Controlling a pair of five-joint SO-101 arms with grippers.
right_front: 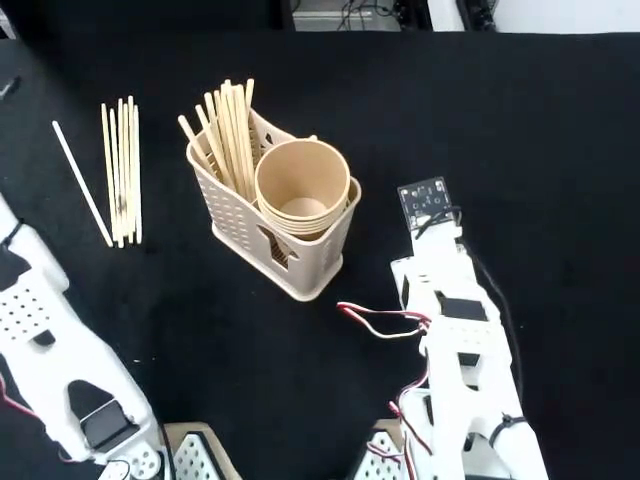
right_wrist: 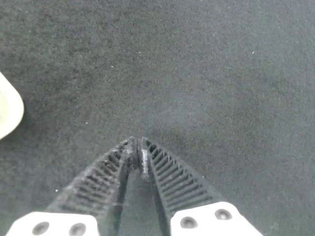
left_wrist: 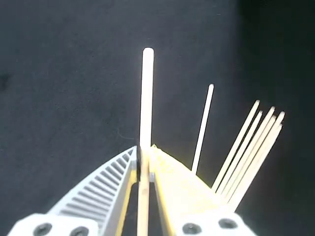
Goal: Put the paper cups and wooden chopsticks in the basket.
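High view: a beige perforated plastic basket stands near the middle of the black cloth-covered table.
Paper cups: a nested stack of brown paper cups sits upright inside the basket, in its 4 o'clock half.
Chopsticks in basket: a bundle of pale wooden chopsticks stands in the basket's 10 o'clock half. The bundle is right beside the cup stack, and its tips lean toward 12 o'clock above the rim.
Loose chopsticks: a row of loose wooden chopsticks lies flat on the cloth at 9 o'clock of the basket, apart from it, running from 12 to 6 o'clock. A lone slanted chopstick lies on the row's 9 o'clock side and closes in on the row's 6 o'clock end.
Left arm: the white left arm sits at the table's 8 o'clock corner.
Left gripper: in the left wrist view the left gripper is clenched on one thin pale wooden stick. The stick runs straight out past the fingertips above the cloth, with other loose sticks lying on the table near it.
Right arm: the white right arm lies at 5 o'clock of the basket, near it but not touching, and points toward 12 o'clock.
Right gripper: in the right wrist view the right gripper is clenched with nothing between its ribbed fingers. Its tips meet over bare black cloth, and a pale rounded corner of the basket shows off to one side.
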